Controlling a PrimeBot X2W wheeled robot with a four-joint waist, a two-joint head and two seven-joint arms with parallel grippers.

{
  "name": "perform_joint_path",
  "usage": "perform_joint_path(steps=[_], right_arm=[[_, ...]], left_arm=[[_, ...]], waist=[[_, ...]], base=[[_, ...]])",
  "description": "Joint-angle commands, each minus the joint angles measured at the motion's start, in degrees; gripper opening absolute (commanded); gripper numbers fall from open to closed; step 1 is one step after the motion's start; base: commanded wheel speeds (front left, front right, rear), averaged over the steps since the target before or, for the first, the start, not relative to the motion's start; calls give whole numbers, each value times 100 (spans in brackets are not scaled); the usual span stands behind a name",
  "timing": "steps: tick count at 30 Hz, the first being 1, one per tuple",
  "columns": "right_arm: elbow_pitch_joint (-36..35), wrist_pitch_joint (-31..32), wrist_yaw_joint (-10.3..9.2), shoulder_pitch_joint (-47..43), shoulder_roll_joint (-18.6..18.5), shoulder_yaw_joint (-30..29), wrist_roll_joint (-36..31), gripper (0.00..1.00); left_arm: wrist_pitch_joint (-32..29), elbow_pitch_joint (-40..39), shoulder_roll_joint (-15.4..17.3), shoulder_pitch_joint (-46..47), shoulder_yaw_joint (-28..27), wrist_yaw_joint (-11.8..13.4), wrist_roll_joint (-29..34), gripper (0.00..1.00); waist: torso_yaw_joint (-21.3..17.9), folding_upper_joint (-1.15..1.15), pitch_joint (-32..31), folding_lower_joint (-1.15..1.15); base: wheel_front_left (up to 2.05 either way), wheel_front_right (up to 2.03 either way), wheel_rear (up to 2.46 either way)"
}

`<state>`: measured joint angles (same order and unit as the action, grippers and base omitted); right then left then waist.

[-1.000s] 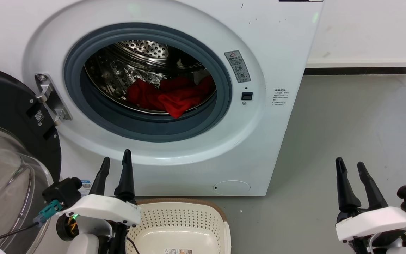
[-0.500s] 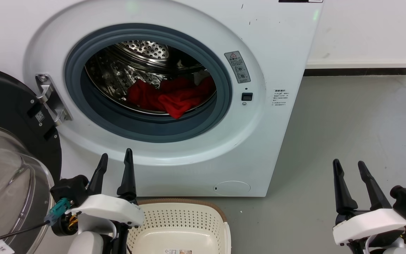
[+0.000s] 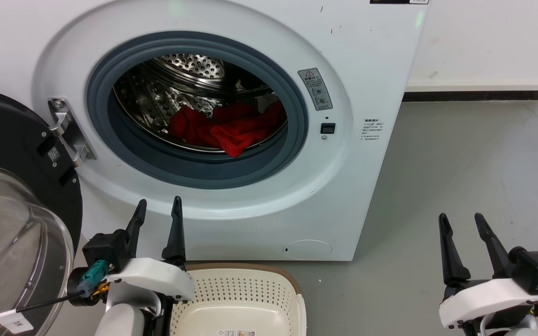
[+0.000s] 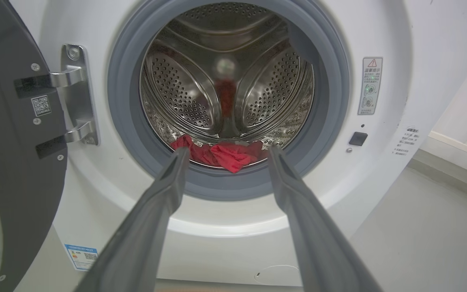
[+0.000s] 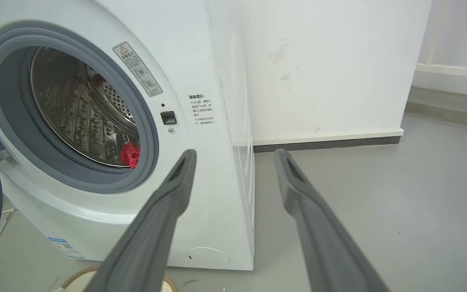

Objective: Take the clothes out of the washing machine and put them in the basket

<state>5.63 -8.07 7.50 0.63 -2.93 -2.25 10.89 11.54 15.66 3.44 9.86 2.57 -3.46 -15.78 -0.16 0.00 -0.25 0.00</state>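
The white washing machine (image 3: 371, 60) stands with its door swung open, and red clothes (image 3: 224, 128) lie at the bottom of its steel drum. In the left wrist view the clothes (image 4: 225, 155) sit just behind the grey seal. The cream basket (image 3: 245, 287) rests on the floor below the machine's front, with a label on its bare floor. My left gripper (image 3: 159, 207) is open in front of the machine, below the opening, and holds nothing. Off to the right over the floor, my right gripper (image 3: 460, 219) is open too, and a bit of the clothes (image 5: 130, 155) shows beside it.
The black-rimmed glass door (image 3: 12, 219) hangs open at the left, on a metal hinge (image 3: 66, 130). Grey floor (image 3: 460, 154) spreads to the right of the machine. A white wall with a dark skirting strip (image 3: 474, 93) runs behind.
My left gripper has shifted a little to the right and its wrist has turned. The right gripper has drifted slightly left and lower. The clothes and basket lie as before.
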Motion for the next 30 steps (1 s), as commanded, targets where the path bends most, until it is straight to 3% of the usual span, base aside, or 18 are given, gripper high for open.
perform_joint_path(steps=[1, 30], right_arm=[[-34, -52, -1, -48, 5, 0, -159, 100], [-62, -209, -3, -134, 9, 40, -1336, 100]], left_arm=[[52, 0, 34, 112, 11, 19, 141, 100], [370, 334, 1, 176, -32, 56, 1230, 100]], waist=[[1, 0, 2, 0], [-13, 0, -1, 0]], base=[[0, 0, 0], [0, 0, 0]])
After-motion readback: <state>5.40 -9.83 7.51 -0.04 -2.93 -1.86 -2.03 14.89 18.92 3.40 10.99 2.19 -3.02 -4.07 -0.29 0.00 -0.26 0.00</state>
